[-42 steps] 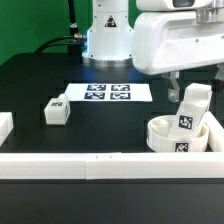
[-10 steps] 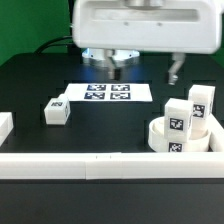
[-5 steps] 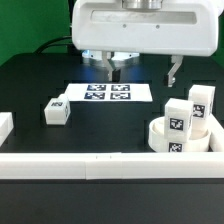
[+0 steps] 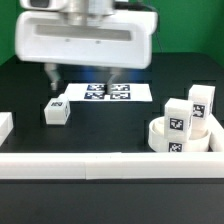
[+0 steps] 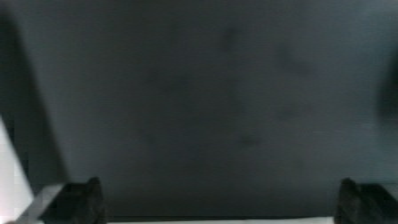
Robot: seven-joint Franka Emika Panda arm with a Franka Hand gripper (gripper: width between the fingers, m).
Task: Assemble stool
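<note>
The round white seat (image 4: 160,134) lies at the exterior view's right, against the front rail. Two white legs with tags stand upright on it, one nearer (image 4: 176,117) and one behind (image 4: 202,104). A third leg (image 4: 55,111) lies loose on the black table at the exterior view's left. My gripper (image 4: 81,78) hangs open and empty above the table, behind and slightly right of that loose leg. In the wrist view my gripper (image 5: 222,205) shows only its two dark fingertips (image 5: 75,200) far apart over bare black table. No stool part shows there.
The marker board (image 4: 108,93) lies flat in the middle, under the gripper. A long white rail (image 4: 100,165) runs along the front edge. A short white block (image 4: 5,124) sits at the exterior view's left edge.
My gripper has moved from the exterior view's right, near the seat and its legs, to the left above the marker board, still open. The stool parts have not moved in the last second.
</note>
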